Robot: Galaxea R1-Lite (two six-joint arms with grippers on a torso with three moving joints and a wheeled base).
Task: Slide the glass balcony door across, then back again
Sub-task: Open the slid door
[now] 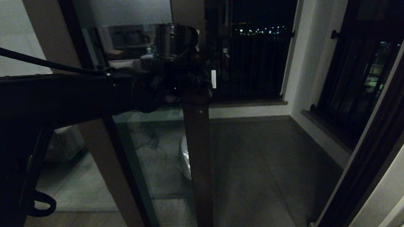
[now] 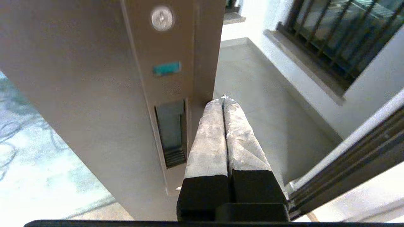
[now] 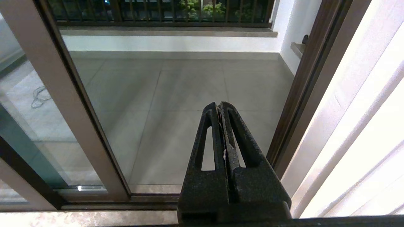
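The glass balcony door (image 1: 143,95) stands partly open. Its brown stile (image 1: 197,154) runs down the middle of the head view, with a frosted band (image 1: 122,7) at the top. My left arm (image 1: 68,95) reaches across from the left to that stile. In the left wrist view my left gripper (image 2: 223,99) is shut on nothing, its padded fingers (image 2: 208,138) lying alongside the stile's free edge (image 2: 205,47), next to the recessed pull slot (image 2: 170,132). My right gripper (image 3: 220,104) is shut and empty. It hangs low before the opening, with the door's stile (image 3: 63,110) to one side.
Beyond the opening lies the tiled balcony floor (image 1: 255,165). A black-railed window (image 1: 254,67) is at the back and a barred window (image 1: 357,86) on the right wall. The dark door jamb (image 1: 377,153) bounds the opening on the right. Loose cable (image 1: 154,143) and a white object (image 1: 185,158) show through the glass.
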